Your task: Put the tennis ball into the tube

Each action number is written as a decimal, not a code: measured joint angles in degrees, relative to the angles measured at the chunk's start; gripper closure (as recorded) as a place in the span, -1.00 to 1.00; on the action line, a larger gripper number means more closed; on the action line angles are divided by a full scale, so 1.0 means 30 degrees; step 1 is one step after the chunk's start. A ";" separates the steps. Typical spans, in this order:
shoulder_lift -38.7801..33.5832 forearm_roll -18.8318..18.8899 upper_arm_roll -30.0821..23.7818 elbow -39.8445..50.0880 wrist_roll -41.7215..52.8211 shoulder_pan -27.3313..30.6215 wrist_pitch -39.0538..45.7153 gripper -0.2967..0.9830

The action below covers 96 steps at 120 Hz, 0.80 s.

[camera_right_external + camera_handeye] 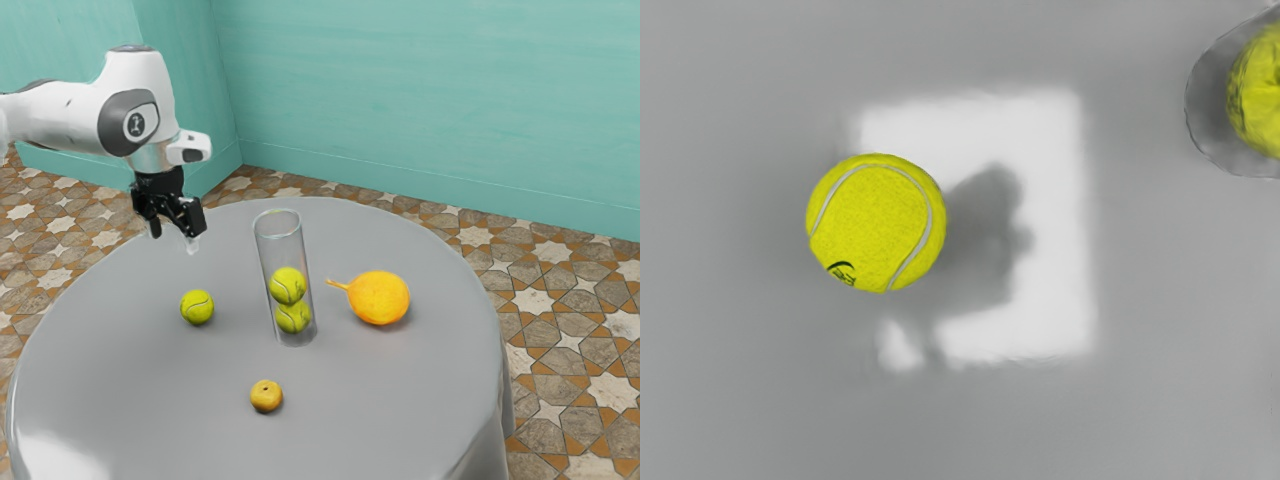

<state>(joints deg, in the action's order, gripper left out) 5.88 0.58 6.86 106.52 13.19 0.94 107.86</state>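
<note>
Exterior view: the gripper (pixel 174 236), fingers apart and empty, hangs above the table (pixel 130 390); the loose tennis ball (pixel 197 307) lies apart from the standing tube (pixel 277 250). Off-centre closing could roll the ball away; misaligned lowering could topple the tube.

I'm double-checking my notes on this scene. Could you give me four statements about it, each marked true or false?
1. Two tennis balls are stacked inside the clear tube. True.
2. The tube lies on its side. False: it stands on end.
3. The tool holds a third ball. False: the third ball rests on the table.
4. The orange fruit with a stalk is outside the tube. True.
</note>
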 joint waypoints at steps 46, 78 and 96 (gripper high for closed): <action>0.3163 -0.0436 -0.0001 0.0011 0.0986 0.0398 0.3140 -0.54; 0.4376 -0.0749 -0.0002 0.0509 0.2863 0.1190 0.4417 -0.54; 0.5177 -0.0778 -0.0018 0.0521 0.4076 0.1261 0.5170 -0.54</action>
<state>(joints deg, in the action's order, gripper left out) 21.41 -1.76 6.81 108.08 25.42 4.73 123.37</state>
